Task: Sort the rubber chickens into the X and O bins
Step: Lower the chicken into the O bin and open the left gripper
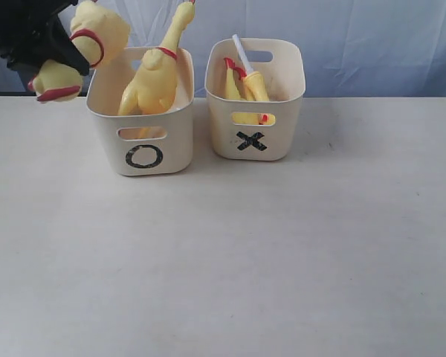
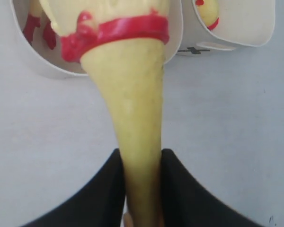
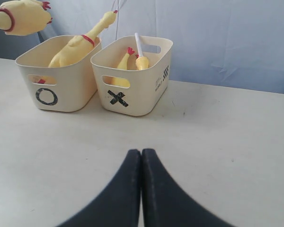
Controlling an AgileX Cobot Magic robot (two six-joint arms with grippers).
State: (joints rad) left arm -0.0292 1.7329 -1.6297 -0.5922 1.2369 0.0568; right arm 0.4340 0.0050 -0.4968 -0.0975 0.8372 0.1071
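My left gripper [image 2: 141, 154] is shut on the neck of a yellow rubber chicken [image 1: 85, 46] and holds it in the air just left of and above the O bin [image 1: 102, 123]. In the left wrist view the held chicken's red neck ring [image 2: 118, 32] hangs over that bin's rim [image 2: 42, 71]. A second chicken [image 1: 154, 78] leans in the O bin with its head sticking up past the back rim. A third chicken [image 1: 247, 87] lies in the X bin [image 1: 282, 126]. High over the bare table my right gripper [image 3: 141, 152] is shut and holds nothing.
The two bins stand side by side at the table's [image 1: 223, 253] back edge, before a pale blue backdrop [image 1: 372, 44]. A white stick [image 1: 241, 52] pokes out of the X bin. The black left arm [image 1: 26, 33] fills the top left corner.
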